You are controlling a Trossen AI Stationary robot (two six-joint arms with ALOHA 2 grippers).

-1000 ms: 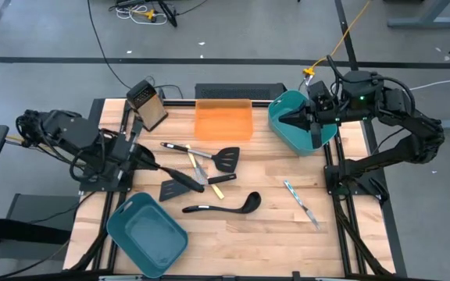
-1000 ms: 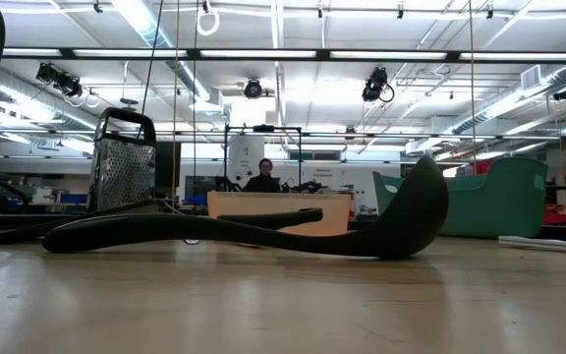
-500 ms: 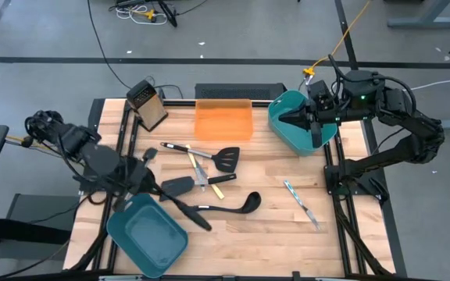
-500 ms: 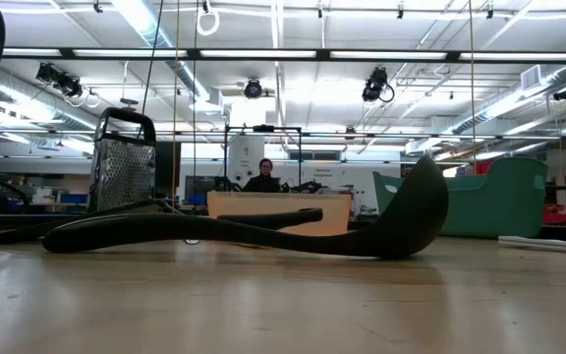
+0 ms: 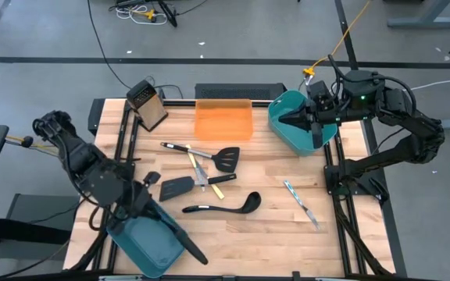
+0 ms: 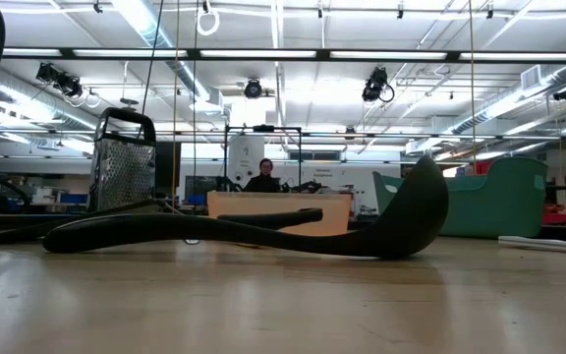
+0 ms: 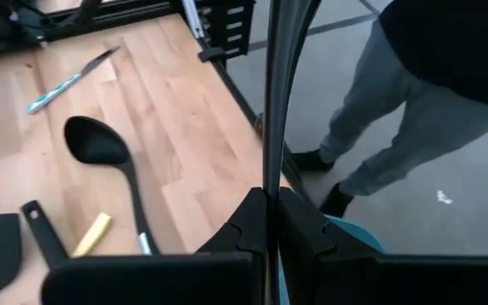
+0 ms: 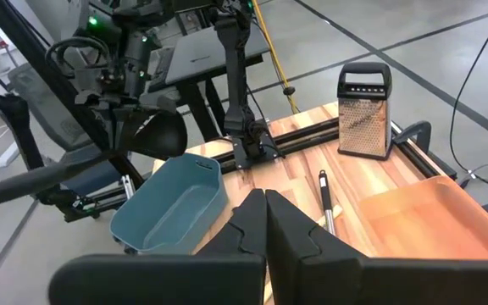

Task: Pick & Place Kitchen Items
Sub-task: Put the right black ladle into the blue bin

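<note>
Left pincer point(image 5: 141, 204) clenched on a long black ladle point(image 5: 170, 230), held over the near teal bin point(image 5: 143, 238) at the bench's point(image 5: 272, 226) front-left corner. Right pincer point(image 5: 291, 119), fingers pressed together and empty, hangs over the far teal bin point(image 5: 287, 134). On the bench between them lie a second ladle point(image 5: 223, 207), two spatulas point(image 5: 226, 158), yellow-handled pieces point(image 5: 220, 180) and silver cutlery point(image 5: 301, 202).

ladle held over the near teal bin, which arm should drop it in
Left. The left gripper already grips the ladle above the near teal bin. The right gripper waits at the far teal bin.
</note>
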